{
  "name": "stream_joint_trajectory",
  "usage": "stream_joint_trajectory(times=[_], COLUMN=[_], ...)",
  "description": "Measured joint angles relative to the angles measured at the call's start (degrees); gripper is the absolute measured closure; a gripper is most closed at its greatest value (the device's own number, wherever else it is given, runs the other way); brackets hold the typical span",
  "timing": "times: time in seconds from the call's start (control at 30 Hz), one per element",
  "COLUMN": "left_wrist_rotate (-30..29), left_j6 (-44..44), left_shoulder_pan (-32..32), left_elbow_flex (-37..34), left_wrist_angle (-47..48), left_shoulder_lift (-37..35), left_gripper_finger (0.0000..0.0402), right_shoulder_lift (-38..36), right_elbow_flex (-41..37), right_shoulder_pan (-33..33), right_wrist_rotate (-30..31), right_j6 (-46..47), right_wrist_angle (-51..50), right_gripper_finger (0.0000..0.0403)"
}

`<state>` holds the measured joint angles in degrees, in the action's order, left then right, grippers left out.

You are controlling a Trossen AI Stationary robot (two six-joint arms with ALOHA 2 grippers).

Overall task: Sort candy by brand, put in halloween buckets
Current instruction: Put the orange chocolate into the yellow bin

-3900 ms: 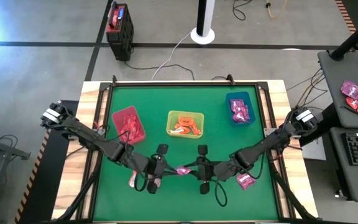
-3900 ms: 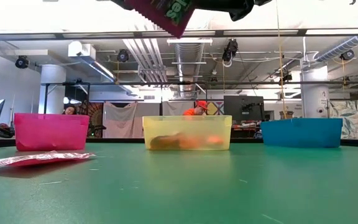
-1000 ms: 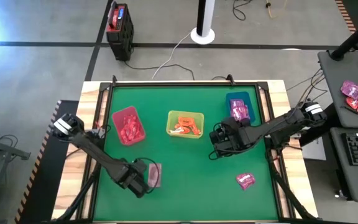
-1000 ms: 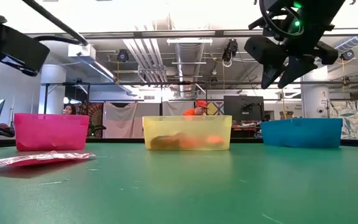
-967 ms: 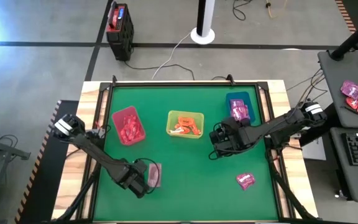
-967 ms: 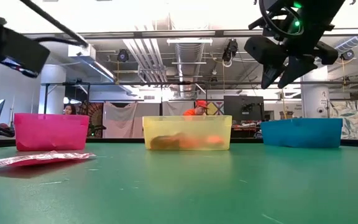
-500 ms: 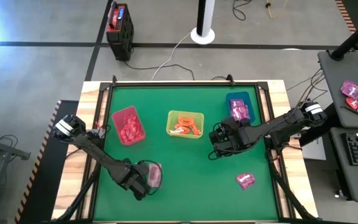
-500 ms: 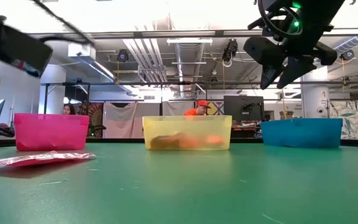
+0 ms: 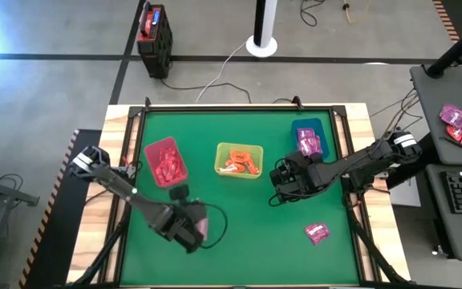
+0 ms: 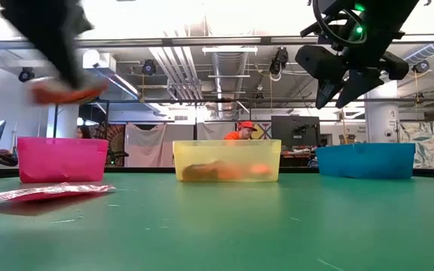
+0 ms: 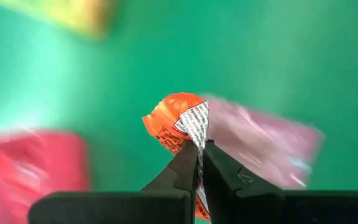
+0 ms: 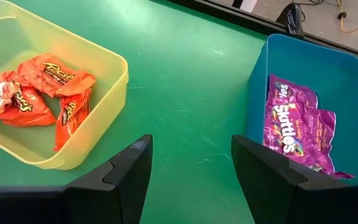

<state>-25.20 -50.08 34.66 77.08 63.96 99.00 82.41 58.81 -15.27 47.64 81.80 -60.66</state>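
Observation:
My left gripper point(image 11: 199, 155) is shut on an orange-and-white candy packet point(image 11: 176, 121) above the table's near left part point(image 9: 186, 226); the low view shows it blurred with the orange packet point(image 10: 65, 93) under it. A dull pink packet point(image 9: 202, 222) lies flat on the table below it. A magenta packet point(image 9: 318, 233) lies near the right edge. The red bin point(image 9: 165, 160), the yellow bin point(image 9: 239, 159) and the teal bin point(image 9: 310, 140) stand in a row. My right gripper point(image 9: 279, 181) hangs open in the air between the yellow and teal bins. My left gripper pinches the orange-and-white packet between its two fingers at the white crimped end point(image 11: 194, 127). The fingers come from above, pointing down. The packet is lifted clear of the table and sticks out beyond the fingertips.
The red bin holds reddish packets, the yellow bin point(image 12: 48, 93) orange ones, the teal bin point(image 12: 319, 99) magenta ones. Bare green mat lies along the near edge and in the middle. A raised frame rims the table. A black box and a white disc stand on the floor beyond.
My left gripper, still shut on the orange packet, has swung a little toward the far and left side and turned at the wrist; it is blurred with motion. The dull pink packet has stayed on the table. My right arm has moved toward the teal bin and opened its gripper.

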Motion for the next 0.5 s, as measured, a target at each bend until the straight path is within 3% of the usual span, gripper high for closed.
stream_joint_trajectory(times=[0.13, 0.33, 0.43, 0.5], left_wrist_rotate=[-6.81, -7.68, -4.25, 1.26], left_j6=[16.66, 47.72, 57.93, 62.11], left_shoulder_pan=[-5.58, -17.35, -23.56, -27.59], left_elbow_flex=[3.51, 3.22, 1.51, 0.98], left_wrist_angle=[-1.15, -13.52, -21.01, -24.46], left_shoulder_lift=[0.0, -0.02, -0.01, 0.3], left_gripper_finger=[0.0401, 0.0402, 0.0401, 0.0401], right_shoulder_lift=[0.0, 0.11, 0.11, 0.11], right_elbow_flex=[0.0, 0.0, 0.0, 0.0], right_shoulder_pan=[0.0, 0.0, 0.0, 0.0], right_wrist_rotate=[0.01, 0.0, -0.02, -0.02], right_j6=[0.02, 0.04, 0.04, 0.04], right_wrist_angle=[0.16, 0.52, 1.54, 1.63], right_gripper_finger=[0.019, 0.019, 0.019, 0.019])
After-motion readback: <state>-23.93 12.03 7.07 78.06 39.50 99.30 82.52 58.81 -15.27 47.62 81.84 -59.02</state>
